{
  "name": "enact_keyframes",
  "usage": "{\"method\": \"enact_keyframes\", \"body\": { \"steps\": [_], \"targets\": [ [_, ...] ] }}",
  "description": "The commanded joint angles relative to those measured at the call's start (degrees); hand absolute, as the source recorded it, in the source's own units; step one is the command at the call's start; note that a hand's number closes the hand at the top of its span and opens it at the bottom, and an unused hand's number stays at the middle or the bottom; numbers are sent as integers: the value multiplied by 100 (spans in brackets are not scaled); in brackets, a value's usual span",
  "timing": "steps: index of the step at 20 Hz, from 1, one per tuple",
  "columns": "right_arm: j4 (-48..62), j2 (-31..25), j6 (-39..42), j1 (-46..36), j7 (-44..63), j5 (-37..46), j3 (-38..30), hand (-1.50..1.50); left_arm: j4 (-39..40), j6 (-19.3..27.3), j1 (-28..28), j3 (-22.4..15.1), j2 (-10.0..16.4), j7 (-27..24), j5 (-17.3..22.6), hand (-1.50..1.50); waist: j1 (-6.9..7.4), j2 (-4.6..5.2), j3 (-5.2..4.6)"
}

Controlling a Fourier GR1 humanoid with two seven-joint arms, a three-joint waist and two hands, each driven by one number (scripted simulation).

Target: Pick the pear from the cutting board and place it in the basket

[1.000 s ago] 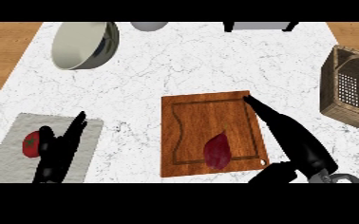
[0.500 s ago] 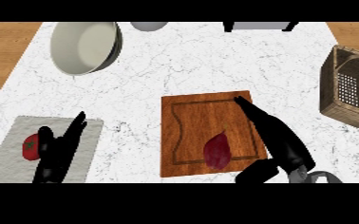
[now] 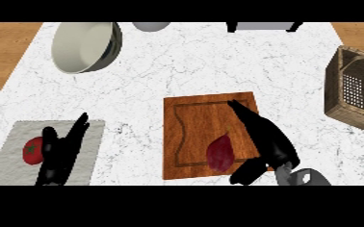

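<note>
Hovering low over the board (image 3: 193,125), the right hand (image 3: 274,146) is laid out flat: fingers straight and stretched up along the pear's right side, thumb splayed out below the fruit. It's open and has hold of nothing. The pear (image 3: 219,153) lies dark red on the board's near half, close to the front edge and just beside that palm. I'd say the hand is set alongside so fingers and thumb can close in from either side; whether it's touching the fruit, I can't tell. The basket (image 3: 347,91) stands well off to the right at the counter's edge, so a lift and a sideways carry are to come. At lower left the left hand (image 3: 60,149) rests open, fingers up, over a grey mat (image 3: 94,139) beside a tomato (image 3: 32,150), clear of the work. A bowl (image 3: 85,45) sits far back.
</note>
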Motion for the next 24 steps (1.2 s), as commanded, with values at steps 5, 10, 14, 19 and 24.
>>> {"method": "enact_keyframes", "body": {
  "steps": [5, 10, 14, 19, 24],
  "targets": [
    [714, 235, 293, -45, -126, 222, 51, -150, 601, -279, -313, 297, -13, 201, 131, 0, -22, 48, -65],
    [481, 257, 229, 168, -409, 364, -125, -150, 496, -312, -14, 201, -149, 31, -102, 0, -26, 40, -64],
    [870, 727, 236, -288, -82, 572, -77, -150, 618, -489, 103, 299, -117, -217, -82, 0, 5, 47, -66],
    [1104, 797, -263, 311, -704, 951, 93, -150, 12, -98, 66, -8, -464, 464, -362, 0, -22, 39, -62],
    [1442, 569, -152, -147, -1149, 1381, 50, 150, 66, -449, 97, 427, -137, 352, -148, 0, 0, 39, -63]
  ]
}}
